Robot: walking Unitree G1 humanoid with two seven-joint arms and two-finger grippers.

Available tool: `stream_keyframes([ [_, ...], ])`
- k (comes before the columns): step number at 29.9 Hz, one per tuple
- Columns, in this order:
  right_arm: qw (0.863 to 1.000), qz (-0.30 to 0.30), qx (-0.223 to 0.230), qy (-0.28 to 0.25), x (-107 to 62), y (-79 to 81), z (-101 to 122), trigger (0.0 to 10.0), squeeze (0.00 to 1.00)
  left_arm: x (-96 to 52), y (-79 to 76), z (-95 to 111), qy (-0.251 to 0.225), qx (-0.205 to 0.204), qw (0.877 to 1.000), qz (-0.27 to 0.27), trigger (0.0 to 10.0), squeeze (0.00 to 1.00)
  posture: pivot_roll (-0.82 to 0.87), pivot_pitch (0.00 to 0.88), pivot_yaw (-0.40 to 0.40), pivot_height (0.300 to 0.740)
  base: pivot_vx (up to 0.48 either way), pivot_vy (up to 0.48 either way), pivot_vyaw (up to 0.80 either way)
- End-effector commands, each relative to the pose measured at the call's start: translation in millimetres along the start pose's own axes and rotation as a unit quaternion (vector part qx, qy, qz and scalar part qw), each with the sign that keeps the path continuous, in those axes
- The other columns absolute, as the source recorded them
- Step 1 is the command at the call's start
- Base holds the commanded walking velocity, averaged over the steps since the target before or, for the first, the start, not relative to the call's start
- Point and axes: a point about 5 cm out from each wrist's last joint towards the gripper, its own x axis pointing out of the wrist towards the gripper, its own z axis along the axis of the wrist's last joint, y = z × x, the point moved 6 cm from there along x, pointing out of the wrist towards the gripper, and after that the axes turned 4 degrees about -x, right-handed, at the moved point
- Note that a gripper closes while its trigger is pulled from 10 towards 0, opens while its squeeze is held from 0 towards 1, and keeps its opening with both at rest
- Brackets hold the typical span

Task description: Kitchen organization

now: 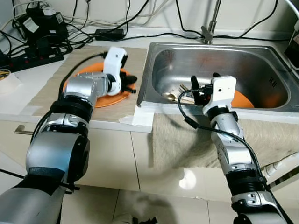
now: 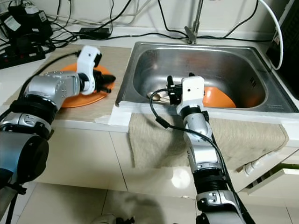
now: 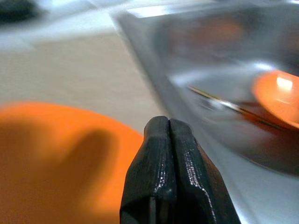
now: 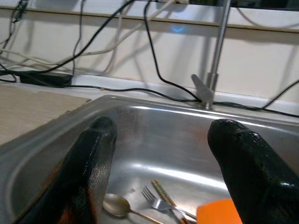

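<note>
Down in the steel sink (image 1: 261, 65) lie a spoon (image 4: 117, 206), a fork (image 4: 161, 204) and what looks like a chopstick (image 4: 163, 191), thin and slick on the smooth metal bottom, with an orange bowl (image 2: 217, 97) tipped on its side just beside them. The right claw (image 4: 163, 158) hangs over the near rim, fingers spread wide, nothing in them, lined up on that cutlery. Here's the danger: those flat, glossy pieces sit flush on polished steel, so blunt rubbery fingers could skate off them or pinch two at once, and the fork overlaps the chopstick. The sink's front wall is close too; a steep reach could knock the wrist against the rim. Out on the bench (image 1: 28, 100), the left claw (image 3: 169, 140) hovers over a flat orange plate (image 1: 100, 95) on a woven beige mat (image 1: 135, 60), fingers pressed together and empty. A cloth (image 2: 243, 135) drapes over the bench edge below the sink, soft and creased, and black cables (image 1: 74, 23) trail along the back wall.
</note>
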Motion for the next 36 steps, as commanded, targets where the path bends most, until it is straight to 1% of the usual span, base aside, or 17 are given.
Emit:
stream_keyframes([
  [1,1.000,-0.002,0.002,0.000,1.0,-1.0,2,10.0,0.00,-6.3,13.1,18,-0.026,0.023,0.999,0.029,10.0,0.00,-0.01,0.000,0.061,0.740,0.000,0.000,0.00],
  [2,1.000,-0.001,0.002,-0.001,1.2,-0.7,2,10.0,0.00,-7.8,17.6,16,-0.024,0.029,0.999,0.036,10.0,0.00,-0.01,0.000,0.058,0.740,0.000,0.000,0.00],
  [4,1.000,0.000,0.003,-0.001,1.8,-0.4,3,10.0,0.00,-14.0,40.0,6,-0.003,0.071,0.994,0.083,10.0,0.00,-0.01,0.000,0.056,0.740,0.000,0.000,0.00],
  [5,1.000,0.000,0.003,-0.001,1.8,-0.4,3,10.0,0.00,-14.0,40.0,6,-0.003,0.071,0.994,0.083,10.0,0.00,-0.01,0.000,0.056,0.740,0.000,0.000,0.00],
  [8,1.000,0.002,0.003,-0.002,2.2,0.2,3,10.0,0.00,-24.6,69.5,-17,0.045,0.111,0.983,0.142,10.0,0.00,-0.01,0.000,0.056,0.740,0.000,0.000,0.00],
  [11,1.000,0.003,0.003,-0.002,2.1,0.9,3,10.0,0.00,-31.2,82.1,-38,0.092,0.132,0.974,0.159,10.0,0.00,0.00,0.000,0.054,0.740,0.000,0.000,0.00],
  [13,1.000,0.005,0.004,-0.002,1.9,1.7,3,10.0,0.00,-34.5,88.7,-53,0.111,0.131,0.971,0.169,10.0,0.00,-0.01,0.000,0.055,0.740,0.000,0.000,0.00],
  [16,1.000,0.005,0.005,-0.002,1.8,1.8,3,10.0,0.00,-34.6,88.7,-62,0.121,0.118,0.971,0.167,10.0,0.00,-0.01,0.000,0.055,0.740,0.000,0.000,0.00],
  [19,1.000,0.005,0.005,-0.002,1.6,1.4,3,10.0,0.00,-33.7,86.8,-67,0.127,0.122,0.971,0.161,10.0,0.00,-0.01,0.000,0.054,0.740,0.000,0.000,0.00],
  [21,1.000,0.006,0.005,-0.001,1.1,0.8,2,10.0,0.00,-29.1,78.9,-72,0.135,0.123,0.973,0.142,10.0,0.00,-0.01,0.000,0.054,0.740,0.000,0.000,0.00],
  [27,1.000,0.005,0.004,0.000,0.5,-0.2,2,10.0,0.00,-21.9,65.1,-70,0.134,0.122,0.977,0.110,10.0,0.00,-0.02,0.000,0.054,0.740,0.000,0.000,0.00],
  [28,1.000,0.005,0.004,0.001,0.2,-0.6,2,10.0,0.00,-17.5,54.8,-68,0.134,0.120,0.980,0.084,10.0,0.00,-0.02,0.000,0.057,0.740,0.000,0.000,0.00],
  [29,1.000,0.005,0.004,0.001,0.2,-0.6,2,10.0,0.00,-17.5,54.8,-68,0.134,0.120,0.980,0.084,10.0,0.00,-0.02,0.000,0.057,0.740,0.000,0.000,0.00],
  [30,1.000,0.004,0.004,0.001,-0.1,-0.9,2,10.0,0.00,-14.3,46.4,-67,0.134,0.116,0.982,0.064,10.0,0.00,-0.02,0.000,0.057,0.740,0.000,0.000,0.00],
  [32,1.000,0.004,0.003,0.001,-0.2,-1.0,2,10.0,0.00,-12.7,42.1,-67,0.134,0.113,0.983,0.055,10.0,0.00,-0.02,0.000,0.058,0.740,0.000,0.000,0.00],
  [33,1.000,0.003,0.003,0.002,-0.5,-1.2,1,10.0,0.00,-10.2,35.8,-66,0.133,0.113,0.984,0.042,10.0,0.00,-0.02,0.000,0.058,0.740,0.000,0.000,0.00],
  [36,1.000,0.003,0.003,0.003,-0.6,-1.2,1,10.0,0.00,-8.9,32.9,-66,0.133,0.113,0.984,0.037,10.0,0.00,-0.02,0.000,0.059,0.740,0.000,0.000,0.00],
])
